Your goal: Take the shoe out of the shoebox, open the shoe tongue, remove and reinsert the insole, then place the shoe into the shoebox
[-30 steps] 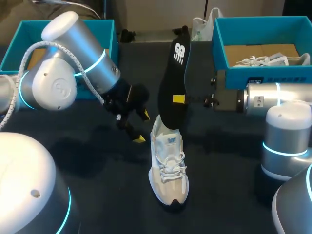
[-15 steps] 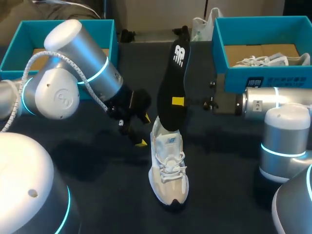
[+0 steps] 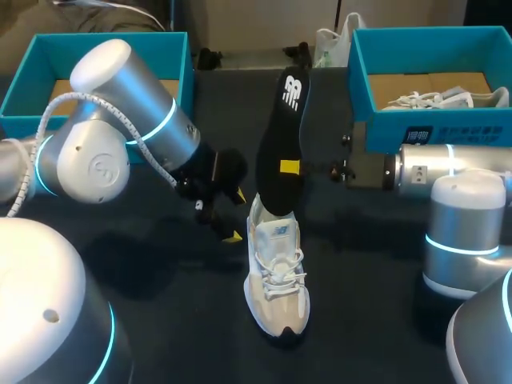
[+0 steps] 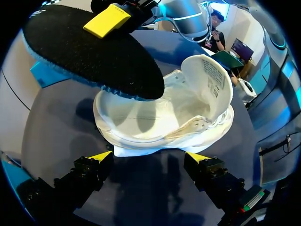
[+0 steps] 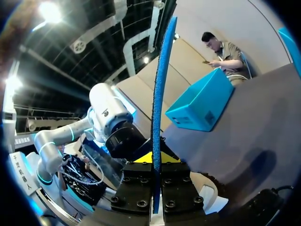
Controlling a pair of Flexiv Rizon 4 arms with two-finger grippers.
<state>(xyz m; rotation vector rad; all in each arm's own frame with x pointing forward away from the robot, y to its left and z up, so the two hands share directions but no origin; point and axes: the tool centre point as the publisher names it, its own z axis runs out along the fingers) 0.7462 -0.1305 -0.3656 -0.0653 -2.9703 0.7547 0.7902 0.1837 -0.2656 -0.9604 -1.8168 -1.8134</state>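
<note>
Progress, as judged: roughly midway.
- The dark table [image 3: 184,328] is flanked by two teal cardboard shoeboxes, one at upper left [image 3: 24,72] and one at upper right [image 3: 480,120]. A second pale shoe is seen in the upper-right box.
- The cream lace-up sneaker [image 3: 276,280] is out of its box and stands upright at centre frame, toe toward the lower edge.
- Its tongue is folded open. In the left wrist view the shoe [image 4: 164,117] is seen with the tongue flipped back and the inner cavity bare.
- The long black foam insole [image 3: 284,136] is out and held nearly upright above the heel opening. Its lower end is at or just inside the collar.
- Left to do: the insole is to be seated fully and the shoe returned to a shoebox.

Tools:
- The right gripper [image 3: 292,166] comes in from the right edge and is clamped on the insole at mid-length. In its wrist view the insole [image 5: 162,84] is seen edge-on, pinched between the fingers [image 5: 156,160].
- The left gripper [image 3: 236,214] is spread wide and holds nothing. It is placed just left of the heel. In its wrist view [image 4: 149,157] the heel lies just ahead of the parted fingers, apparently untouched, with the insole [image 4: 89,52] overhanging.
</note>
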